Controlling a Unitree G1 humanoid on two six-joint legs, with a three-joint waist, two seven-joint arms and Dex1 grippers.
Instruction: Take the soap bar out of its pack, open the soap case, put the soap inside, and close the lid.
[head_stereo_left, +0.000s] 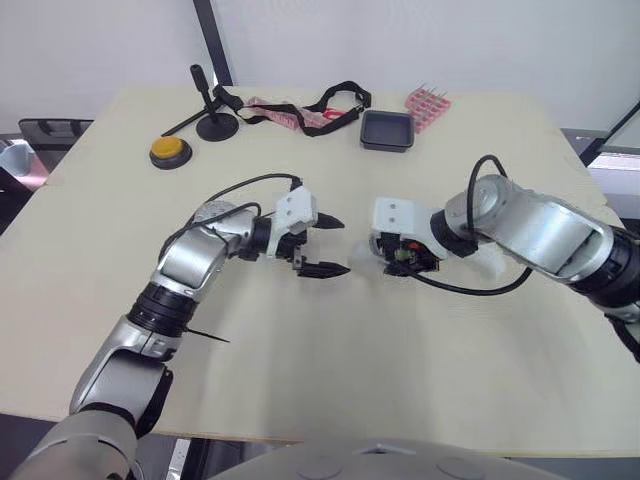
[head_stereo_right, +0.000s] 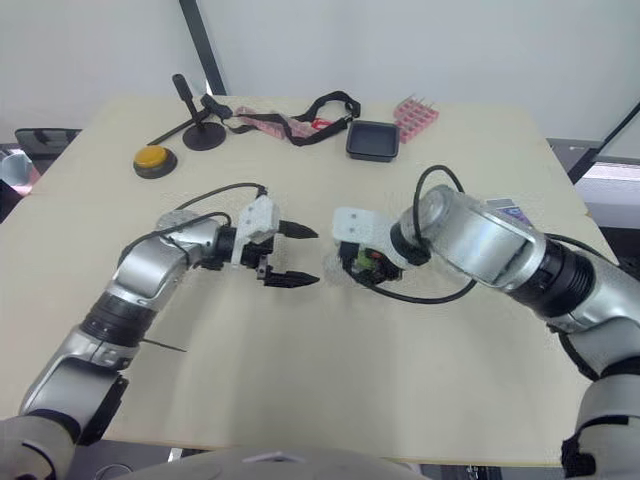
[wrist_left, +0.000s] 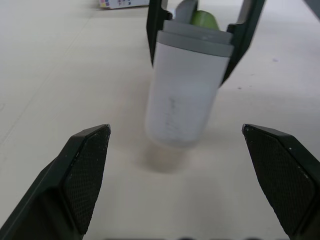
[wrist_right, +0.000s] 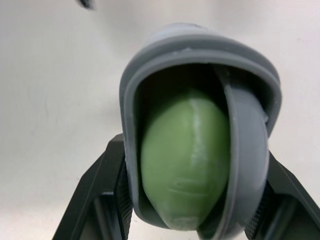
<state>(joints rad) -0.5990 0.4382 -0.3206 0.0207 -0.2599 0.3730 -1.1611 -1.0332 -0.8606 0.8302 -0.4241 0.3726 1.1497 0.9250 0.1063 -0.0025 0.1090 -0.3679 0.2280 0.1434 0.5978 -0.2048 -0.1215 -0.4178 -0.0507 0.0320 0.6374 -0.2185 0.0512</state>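
My right gripper (head_stereo_left: 400, 258) is shut on the soap case (wrist_left: 182, 95), a translucent white body with a grey rim, and holds it just above the table at the middle. The green soap bar (wrist_right: 185, 160) sits inside the case. The case's grey lid (wrist_right: 247, 150) stands ajar beside the soap. My left gripper (head_stereo_left: 328, 245) is open a short way to the left of the case, pointing at it, with nothing between its fingers. The printed soap pack (head_stereo_right: 505, 208) lies on the table behind my right arm.
At the table's far side stand a yellow button (head_stereo_left: 170, 150), a black stand (head_stereo_left: 213, 110), a red and black strap (head_stereo_left: 300, 112), a black tray (head_stereo_left: 387, 130) and a pink rack (head_stereo_left: 428, 106). A translucent piece (head_stereo_left: 495, 262) lies under my right forearm.
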